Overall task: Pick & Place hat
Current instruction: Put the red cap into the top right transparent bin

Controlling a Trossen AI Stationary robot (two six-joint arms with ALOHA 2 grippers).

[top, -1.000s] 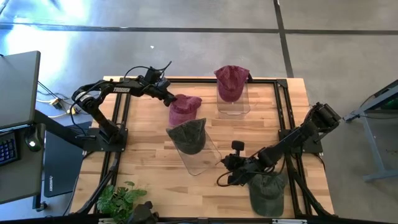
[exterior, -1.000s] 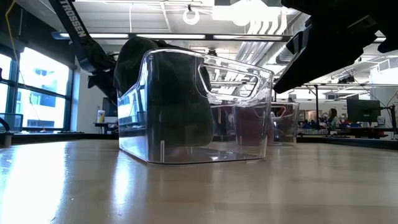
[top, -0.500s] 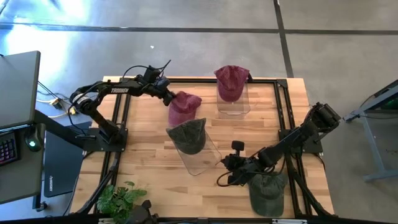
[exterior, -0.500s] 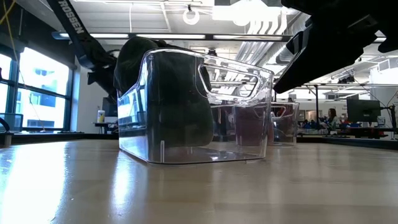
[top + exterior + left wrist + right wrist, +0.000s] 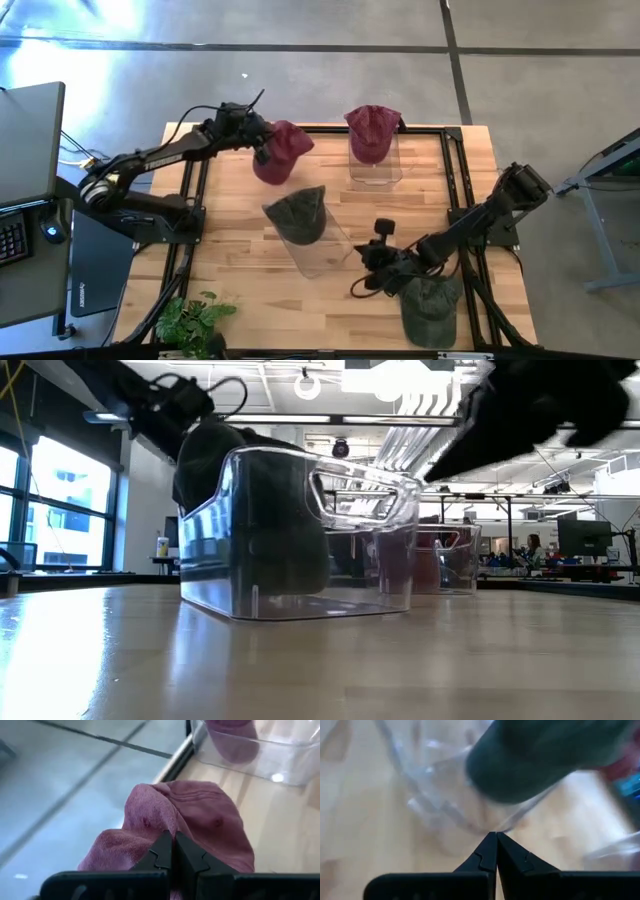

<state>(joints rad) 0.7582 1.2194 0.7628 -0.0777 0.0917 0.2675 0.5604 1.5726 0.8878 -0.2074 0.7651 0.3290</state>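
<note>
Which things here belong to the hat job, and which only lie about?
Job:
- maroon hat, pinched in the left gripper
- green hat on the near clear bin
- maroon hat on the far bin
- green hat by the right gripper

Lying about:
- potted plant
- laptop

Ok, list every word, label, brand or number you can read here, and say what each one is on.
No text can be read in any view.
left arm: a pale marking along its link, too blurred to read.
monitor in the room behind the table: too small to read.
</note>
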